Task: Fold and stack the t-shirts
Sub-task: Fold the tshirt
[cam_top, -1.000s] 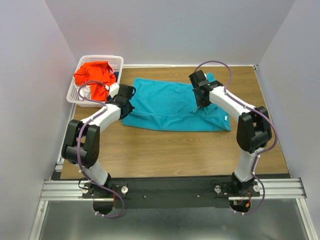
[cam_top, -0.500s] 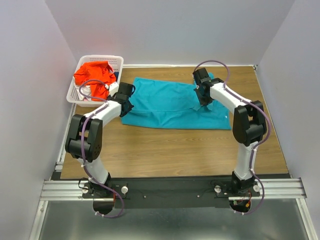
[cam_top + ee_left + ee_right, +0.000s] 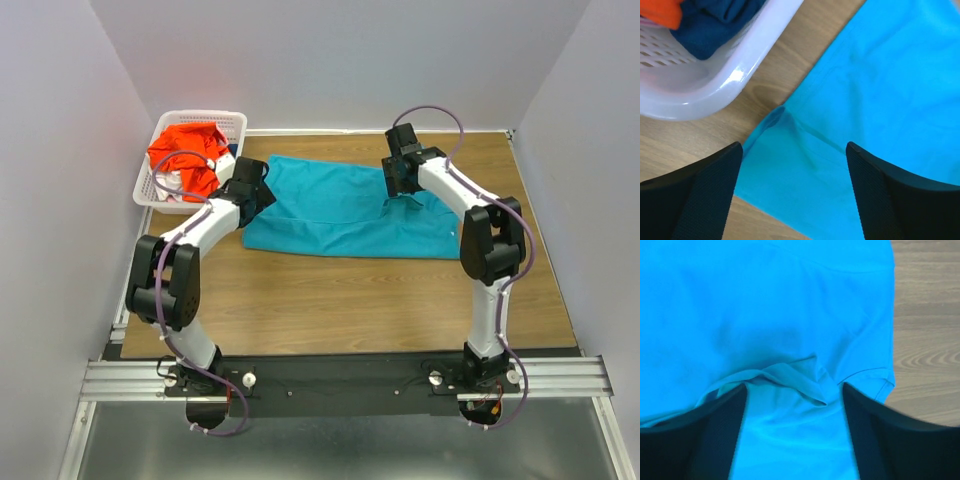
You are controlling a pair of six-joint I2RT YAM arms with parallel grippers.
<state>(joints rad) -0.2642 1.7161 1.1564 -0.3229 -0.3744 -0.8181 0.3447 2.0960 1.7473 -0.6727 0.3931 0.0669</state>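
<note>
One shirt out, none fully folded, and both pincers spread wide above the teal cloth.
The teal t-shirt (image 3: 340, 212) lay spread but creased toward the far edge of the counter (image 3: 350, 300), with its near side folded over toward the middle and no stack begun. The left gripper (image 3: 794, 147) hung wide and empty over the shirt's left hem, beside the basket (image 3: 240, 122) in the far left corner. The orange-red shirt (image 3: 185, 148) and a dark blue shirt (image 3: 715, 22) waited there. The right gripper (image 3: 794, 386) stood wide over a raised ruck near the shirt's right end. Whether its fingers touched cloth could not be told, and the basket's depths were hidden.
</note>
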